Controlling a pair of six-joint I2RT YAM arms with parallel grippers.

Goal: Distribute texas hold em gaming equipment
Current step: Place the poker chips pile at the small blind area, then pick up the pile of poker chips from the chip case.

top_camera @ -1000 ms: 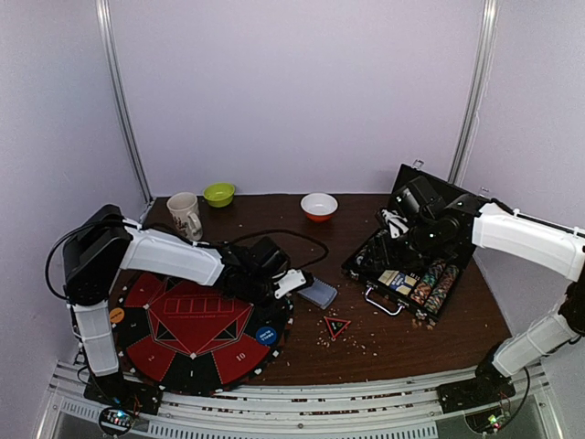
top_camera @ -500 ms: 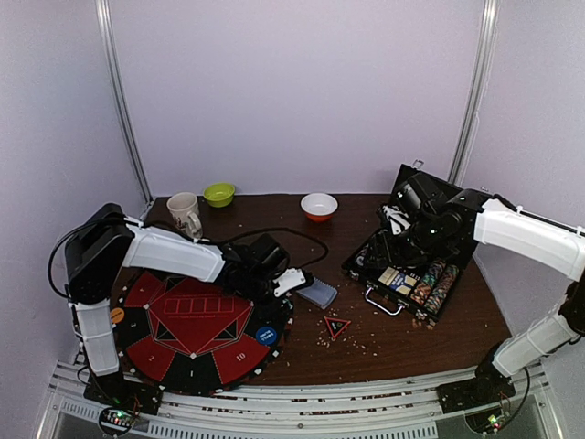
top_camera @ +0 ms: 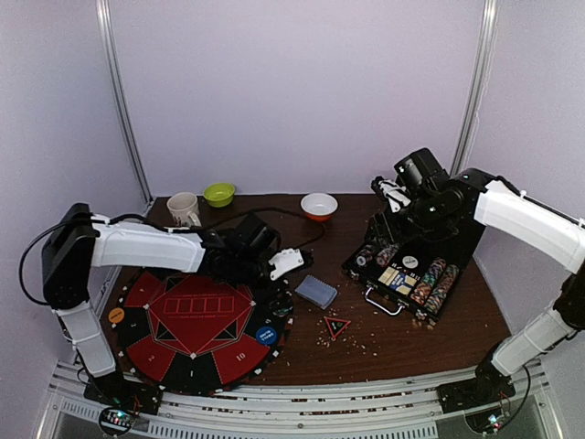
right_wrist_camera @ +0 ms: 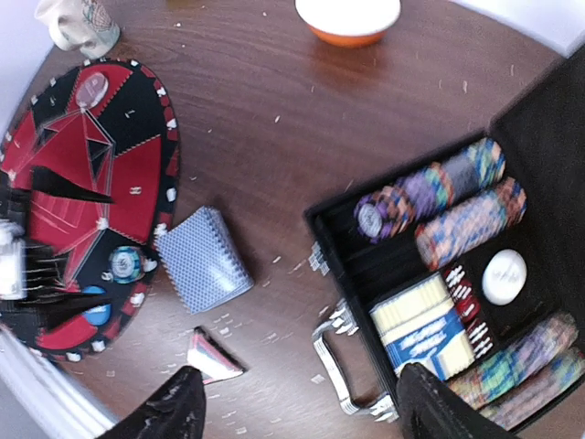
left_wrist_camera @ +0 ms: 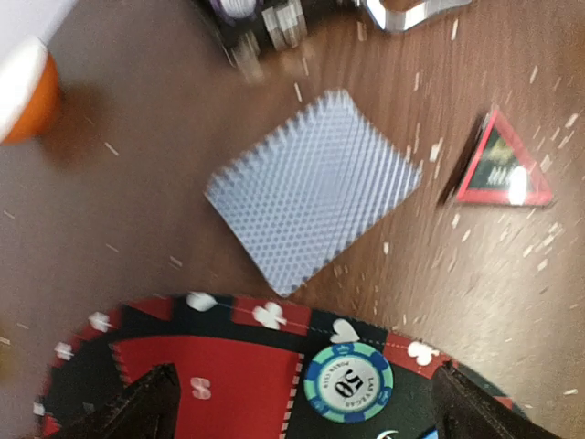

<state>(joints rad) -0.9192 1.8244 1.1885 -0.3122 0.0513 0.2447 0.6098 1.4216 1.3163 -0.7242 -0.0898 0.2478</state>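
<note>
A grey-blue deck of cards (left_wrist_camera: 315, 187) lies flat on the bare counter (top_camera: 402, 338), just ahead of the left hand (left_wrist_camera: 306, 402), whose fingers are spread wide with nothing between them. Nearer the same hand, between its fingertips, one green-rimmed chip (left_wrist_camera: 348, 382) marked 50 rests on the edge of the round mat (top_camera: 196, 329). The triangle marker (left_wrist_camera: 503, 165) lies on the counter, ahead and to that hand's right. A blue button (top_camera: 266, 336) and an orange button (top_camera: 116, 315) also sit on the mat. The right hand (right_wrist_camera: 302, 402) hangs above the black case (right_wrist_camera: 370, 265), fingers apart and empty, the rows of chips (right_wrist_camera: 430, 197) below it. The work looks barely begun: cards undealt, most chips not shared out.
</note>
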